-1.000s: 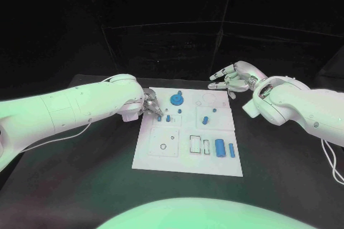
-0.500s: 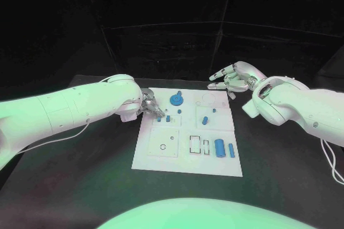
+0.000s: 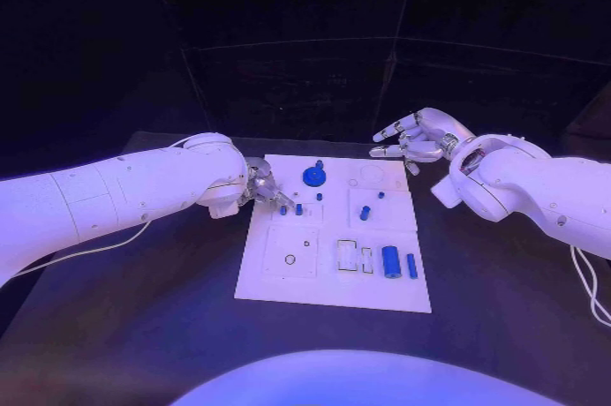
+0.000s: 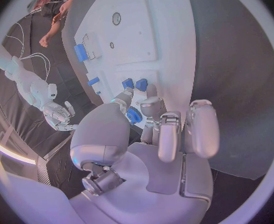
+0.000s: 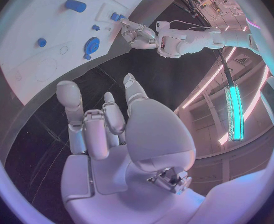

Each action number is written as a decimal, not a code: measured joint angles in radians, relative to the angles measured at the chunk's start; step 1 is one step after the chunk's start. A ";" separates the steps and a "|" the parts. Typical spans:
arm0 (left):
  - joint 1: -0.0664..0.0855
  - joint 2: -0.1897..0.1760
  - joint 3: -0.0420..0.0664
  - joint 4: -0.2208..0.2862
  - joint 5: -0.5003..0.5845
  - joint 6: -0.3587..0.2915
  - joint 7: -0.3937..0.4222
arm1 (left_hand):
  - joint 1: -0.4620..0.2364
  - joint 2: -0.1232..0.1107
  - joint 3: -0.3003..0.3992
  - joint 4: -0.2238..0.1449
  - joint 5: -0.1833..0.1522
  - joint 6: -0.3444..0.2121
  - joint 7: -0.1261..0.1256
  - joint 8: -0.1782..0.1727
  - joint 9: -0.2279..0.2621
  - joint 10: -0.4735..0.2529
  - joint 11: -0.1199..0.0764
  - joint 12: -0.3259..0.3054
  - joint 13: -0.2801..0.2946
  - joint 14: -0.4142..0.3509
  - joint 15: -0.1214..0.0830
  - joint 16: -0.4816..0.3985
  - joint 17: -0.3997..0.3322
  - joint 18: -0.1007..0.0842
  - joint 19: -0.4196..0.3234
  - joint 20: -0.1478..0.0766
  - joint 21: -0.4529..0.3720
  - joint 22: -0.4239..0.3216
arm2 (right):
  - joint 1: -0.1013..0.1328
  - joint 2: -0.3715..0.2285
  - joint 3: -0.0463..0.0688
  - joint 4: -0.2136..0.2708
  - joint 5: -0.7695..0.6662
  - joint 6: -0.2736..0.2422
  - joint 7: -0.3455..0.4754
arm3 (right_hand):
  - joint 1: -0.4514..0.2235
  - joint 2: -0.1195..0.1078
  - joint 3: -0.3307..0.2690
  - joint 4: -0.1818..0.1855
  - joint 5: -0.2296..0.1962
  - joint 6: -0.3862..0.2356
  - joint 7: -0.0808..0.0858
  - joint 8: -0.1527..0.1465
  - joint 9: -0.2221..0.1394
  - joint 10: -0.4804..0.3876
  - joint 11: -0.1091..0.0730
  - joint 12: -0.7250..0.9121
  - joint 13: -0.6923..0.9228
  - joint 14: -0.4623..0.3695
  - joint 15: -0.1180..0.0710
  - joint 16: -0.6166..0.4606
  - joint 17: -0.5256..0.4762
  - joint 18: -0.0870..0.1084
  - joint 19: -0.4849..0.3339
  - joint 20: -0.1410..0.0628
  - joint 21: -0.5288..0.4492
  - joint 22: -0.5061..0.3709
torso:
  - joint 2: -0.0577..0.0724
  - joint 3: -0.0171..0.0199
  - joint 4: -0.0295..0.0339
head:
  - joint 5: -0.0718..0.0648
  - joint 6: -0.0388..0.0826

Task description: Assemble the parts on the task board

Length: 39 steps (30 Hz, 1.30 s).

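— Looking down from the head camera, where does the flat white rectangular task board [image 3: 334, 282] sit?

— At the centre of the frame, flat on the black tabletop [image 3: 153, 335]. Small blue parts are spread over it: a round blue disc with a knob [image 3: 313, 176] near the board's upper edge, two short blue pegs [image 3: 290, 209] standing side by side at upper left, a tilted blue cylinder [image 3: 365, 213] right of them, and a thicker blue cylinder [image 3: 391, 261] with a thin blue bar [image 3: 411, 265] at lower right.

— And the left robot hand [image 3: 264, 186]?

— It lies at the board's upper left corner, just beside the two pegs. In the left wrist view its thumb and a fingertip are apart and hold nothing; the other fingers [image 4: 202, 127] are curled alongside. The two pegs [image 4: 135, 83] stand just beyond the fingertips there.

— What about the right robot hand [image 3: 414, 137]?

— In the upper right of the head frame, just off the board's top right corner, above the tabletop. Its fingers are spread apart and hold nothing; the right wrist view shows the same, with the palm [image 5: 112, 129] facing the board's corner and not touching it.

— Do the two hands meet?

— No, they are well apart, the board's upper edge between them.
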 measured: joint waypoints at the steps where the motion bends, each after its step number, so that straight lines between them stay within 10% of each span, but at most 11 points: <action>1: 0.000 -0.001 0.000 0.003 0.000 0.001 0.000 | 0.005 0.003 -0.001 -0.001 0.000 0.000 0.000 0.000 0.000 0.000 0.000 0.000 0.000 0.000 0.000 0.000 0.000 0.000 0.000 0.000 0.000 0.000 | 0.000 0.000 0.000 0.000 0.000 0.000 0.000 | 0.000 0.000 0.000 0.000 0.000 0.000 0.000 0.000 0.000 0.000 0.000 0.000 0.000 0.000 0.000 0.000 0.000 0.000 0.000 0.000 0.000 0.000 | 0.000 0.0000 0.0000 | 0.001 0.000; 39: 0.000 0.025 -0.001 -0.006 -0.020 0.041 -0.004 | 0.102 0.031 -0.028 -0.034 0.000 -0.015 0.007 0.000 -0.009 -0.011 0.004 -0.004 -0.013 0.000 0.000 0.000 0.000 0.000 0.000 0.000 -0.008 -0.007 | 0.000 0.005 0.000 -0.004 0.000 0.008 -0.001 | 0.000 0.000 -0.002 0.002 0.000 0.000 0.000 0.000 0.000 0.000 0.000 0.000 -0.001 0.000 0.000 0.000 0.000 0.000 0.000 0.000 0.000 0.000 | 0.000 -0.0008 -0.0014 | 0.003 -0.007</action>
